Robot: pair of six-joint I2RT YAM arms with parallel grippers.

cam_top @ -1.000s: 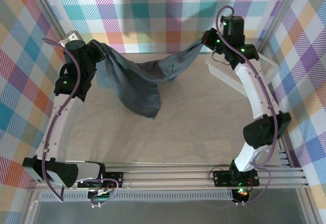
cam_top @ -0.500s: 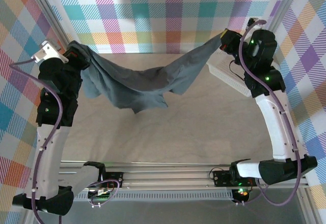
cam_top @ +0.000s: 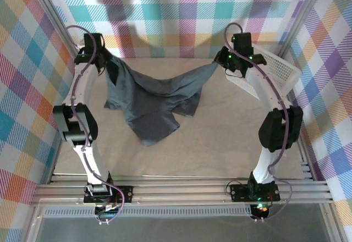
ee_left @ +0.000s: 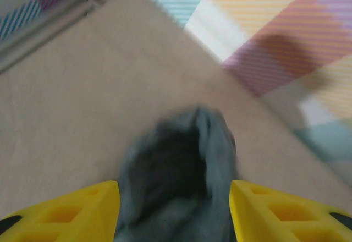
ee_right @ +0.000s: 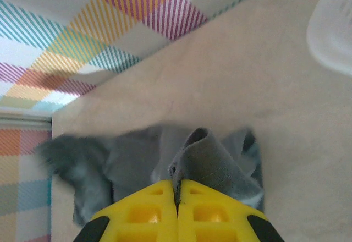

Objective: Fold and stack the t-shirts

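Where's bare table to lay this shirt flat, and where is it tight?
Bare table runs from the t-shirt hem to the near rail. Widest patch: right of the shirt, up to the right arm. Crowded: the far right corner with the white basket, and the far strip where the shirt hangs between the left gripper and right gripper.

In the left wrist view the t-shirt [ee_left: 179, 170] between the left gripper's [ee_left: 175, 201] yellow fingers [ee_left: 82, 212] is smeared by blur and cut off by the bottom edge, so whether the cloth touches either finger cannot be told. In the right wrist view the white basket [ee_right: 334, 27] is a soft shape cropped by the upper right corner, and the t-shirt's far left end is blurred.
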